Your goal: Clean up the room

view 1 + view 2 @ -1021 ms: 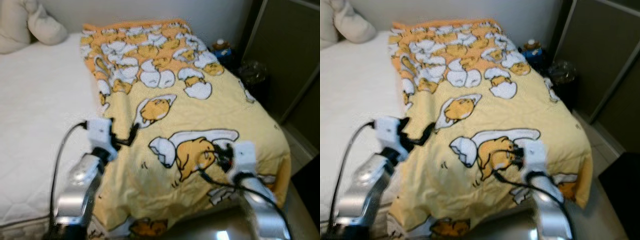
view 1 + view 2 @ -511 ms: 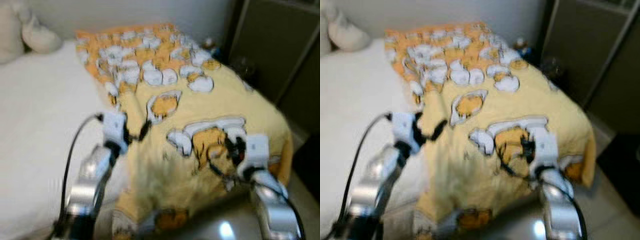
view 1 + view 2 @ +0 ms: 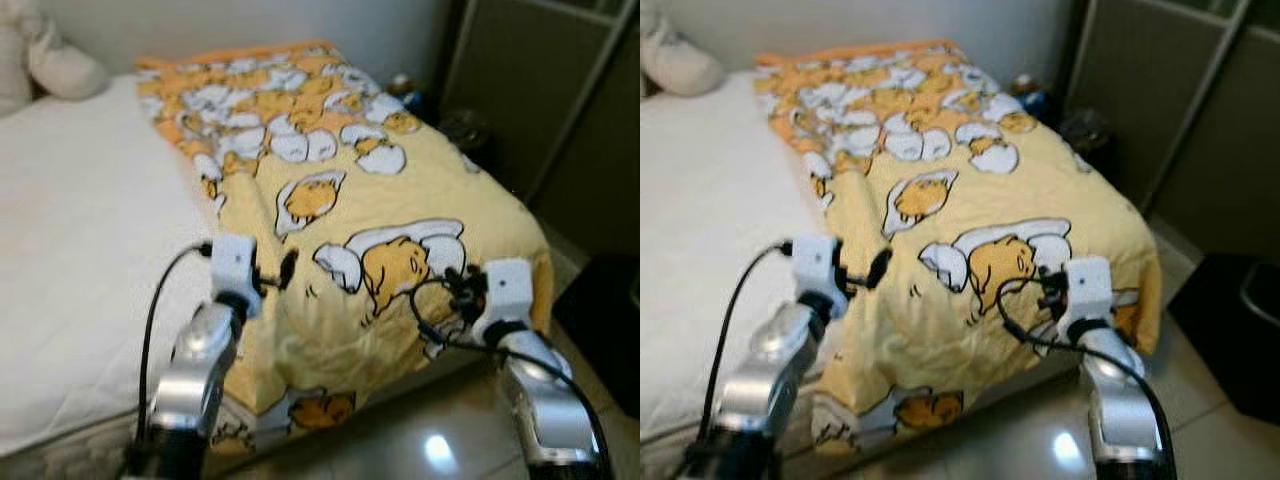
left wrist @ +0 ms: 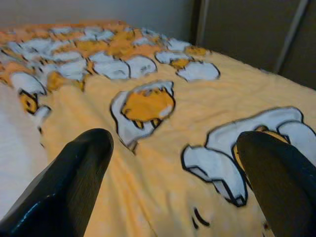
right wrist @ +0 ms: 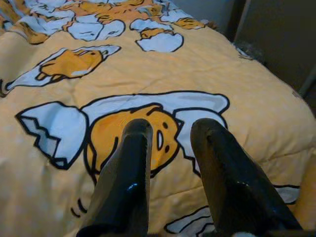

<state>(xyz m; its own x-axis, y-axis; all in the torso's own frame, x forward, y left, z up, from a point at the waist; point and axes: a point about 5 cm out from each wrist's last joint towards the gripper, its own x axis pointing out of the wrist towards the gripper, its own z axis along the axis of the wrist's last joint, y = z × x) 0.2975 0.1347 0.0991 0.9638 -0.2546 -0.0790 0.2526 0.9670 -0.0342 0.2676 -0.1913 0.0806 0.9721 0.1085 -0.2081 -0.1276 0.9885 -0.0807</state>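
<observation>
head eyes look down over the bed; both wrist cameras skim close above the shared blanket (image 3: 400, 190).

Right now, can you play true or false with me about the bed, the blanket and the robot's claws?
1. The yellow blanket has egg cartoons on it. True.
2. The left claw is open wide above the blanket. True.
3. The right claw is squeezing a pillow. False: its fingers hold nothing and point at the blanket, with only a narrow gap between them.
4. The blanket covers the whole bed. False: the white mattress is bare on the robot's left.
5. A cream pillow sits at the far end of the bed. True.
</observation>
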